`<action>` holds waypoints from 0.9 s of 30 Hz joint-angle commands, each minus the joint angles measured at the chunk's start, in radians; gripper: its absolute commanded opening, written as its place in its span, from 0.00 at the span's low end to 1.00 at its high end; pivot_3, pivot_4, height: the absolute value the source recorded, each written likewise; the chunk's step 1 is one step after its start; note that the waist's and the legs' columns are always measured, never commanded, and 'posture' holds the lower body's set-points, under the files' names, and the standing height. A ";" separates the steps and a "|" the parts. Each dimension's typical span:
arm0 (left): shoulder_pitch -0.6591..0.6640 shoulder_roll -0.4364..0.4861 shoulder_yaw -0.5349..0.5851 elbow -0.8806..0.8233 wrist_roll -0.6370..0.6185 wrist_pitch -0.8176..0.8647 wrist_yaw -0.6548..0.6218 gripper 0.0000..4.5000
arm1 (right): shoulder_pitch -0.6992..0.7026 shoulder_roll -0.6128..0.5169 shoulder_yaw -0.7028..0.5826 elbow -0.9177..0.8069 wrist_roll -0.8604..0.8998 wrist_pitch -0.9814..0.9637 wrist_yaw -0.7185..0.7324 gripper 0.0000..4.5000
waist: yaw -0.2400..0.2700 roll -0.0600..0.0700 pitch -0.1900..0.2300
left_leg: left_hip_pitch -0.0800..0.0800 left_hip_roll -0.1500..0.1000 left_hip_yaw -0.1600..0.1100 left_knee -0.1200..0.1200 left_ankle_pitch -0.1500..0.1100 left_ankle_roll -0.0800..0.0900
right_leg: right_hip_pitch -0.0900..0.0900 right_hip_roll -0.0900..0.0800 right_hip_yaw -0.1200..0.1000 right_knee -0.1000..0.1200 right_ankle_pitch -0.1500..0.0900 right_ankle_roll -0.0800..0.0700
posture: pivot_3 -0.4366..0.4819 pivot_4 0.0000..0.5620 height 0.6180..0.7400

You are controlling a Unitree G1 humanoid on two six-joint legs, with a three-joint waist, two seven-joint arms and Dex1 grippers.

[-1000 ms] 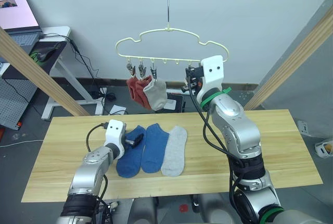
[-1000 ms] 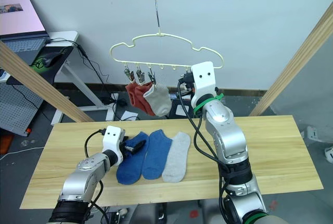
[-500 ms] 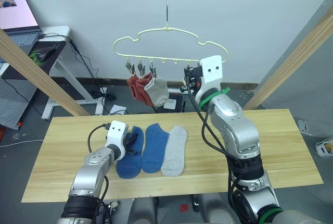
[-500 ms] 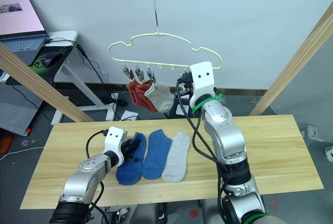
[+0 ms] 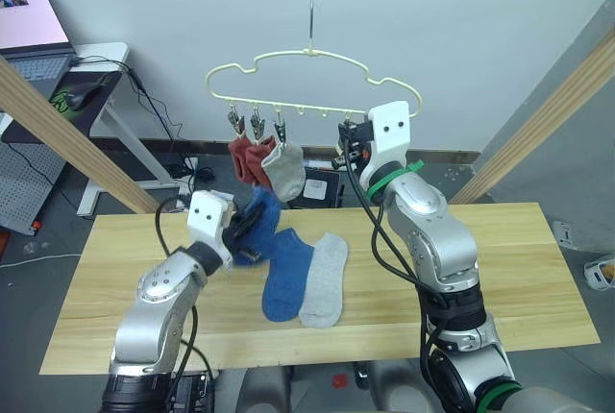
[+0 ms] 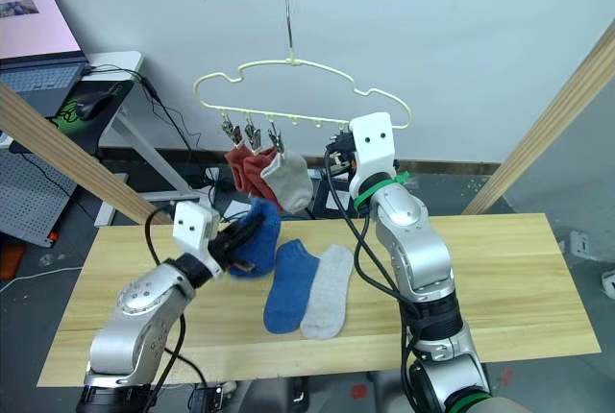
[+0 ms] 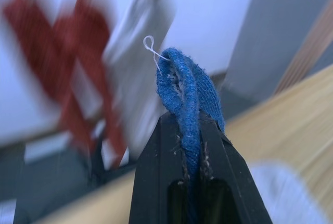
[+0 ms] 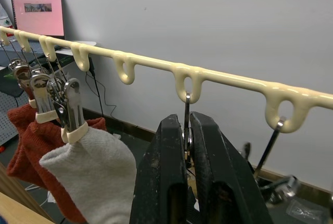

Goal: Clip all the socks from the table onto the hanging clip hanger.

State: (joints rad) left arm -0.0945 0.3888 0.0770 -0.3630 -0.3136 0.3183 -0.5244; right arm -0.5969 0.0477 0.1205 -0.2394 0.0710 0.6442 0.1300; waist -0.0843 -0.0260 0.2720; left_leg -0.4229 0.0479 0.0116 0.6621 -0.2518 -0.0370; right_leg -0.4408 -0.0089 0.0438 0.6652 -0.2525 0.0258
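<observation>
Table (image 5: 538,269) — left gripper (image 5: 242,236) pinches blue sock (image 5: 261,219); right gripper (image 8: 186,135) squeezes clip (image 8: 186,114).

My two head views look down over the table (image 5: 538,269); both wrist views sit close, sharing the hanging socks.

I noted fuzzy knit blue sock (image 7: 190,99), matt black fingers (image 8: 156,182), glossy pale-yellow clip hanger (image 8: 218,75), shiny metal clips (image 8: 67,104), grained matt wood table (image 5: 519,279).
</observation>
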 commanded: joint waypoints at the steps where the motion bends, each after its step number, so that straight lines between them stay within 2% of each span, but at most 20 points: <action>1: -0.013 0.012 -0.063 -0.040 0.077 -0.124 -0.019 0.00 | -0.017 0.012 -0.007 -0.033 0.022 -0.013 0.004 0.00 | 0.000 0.000 0.000 | 0.000 0.000 0.000 0.000 0.000 0.000 | 0.000 0.000 0.000 0.000 0.000 0.000 | 0.35 0.51 0.99; 5: -0.039 -0.004 -0.126 0.034 0.193 -0.285 0.006 0.00 | -0.024 0.020 -0.009 -0.046 0.040 -0.005 0.007 0.00 | -0.001 0.000 0.000 | -0.001 0.000 0.000 -0.001 0.000 0.000 | -0.001 0.000 0.000 -0.001 0.000 0.000 | 0.34 0.50 0.99; 7: -0.065 -0.018 -0.161 0.122 0.276 -0.398 0.042 0.00 | -0.028 0.026 -0.010 -0.057 0.057 0.004 0.009 0.00 | -0.001 0.000 0.000 | -0.001 0.000 -0.001 -0.001 0.000 0.000 | -0.001 0.000 0.000 -0.001 0.000 0.000 | 0.33 0.50 0.99; 11: -0.136 -0.049 -0.201 0.263 0.367 -0.525 0.095 0.00 | -0.032 0.038 -0.012 -0.075 0.087 0.023 0.016 0.00 | -0.002 0.000 0.000 | -0.002 0.000 0.000 -0.001 0.000 0.000 | -0.001 0.000 -0.001 -0.001 0.000 0.000 | 0.32 0.50 0.99; 19: -0.257 -0.087 -0.228 0.459 0.429 -0.604 0.134 0.00 | -0.030 0.050 -0.001 -0.108 0.130 0.058 0.030 0.00 | -0.006 0.000 0.000 | -0.003 0.000 -0.001 0.000 0.000 0.000 | -0.002 0.000 -0.003 -0.001 0.000 0.000 | 0.31 0.49 0.99; 27: -0.309 -0.094 -0.239 0.548 0.433 -0.620 0.116 0.00 | -0.030 0.052 0.004 -0.115 0.138 0.059 0.033 0.00 | -0.005 0.000 0.000 | -0.004 0.000 -0.001 0.000 0.000 0.001 | -0.002 0.000 -0.003 -0.001 0.000 0.000 | 0.30 0.49 0.99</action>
State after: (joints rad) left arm -0.3906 0.3037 -0.1519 0.1912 0.1205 -0.2729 -0.4056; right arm -0.6090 0.0867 0.1108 -0.2808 0.1816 0.7213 0.1513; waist -0.0898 -0.0260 0.2720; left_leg -0.4268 0.0478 0.0108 0.6620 -0.2520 -0.0364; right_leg -0.4430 -0.0084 0.0405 0.6642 -0.2524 0.0258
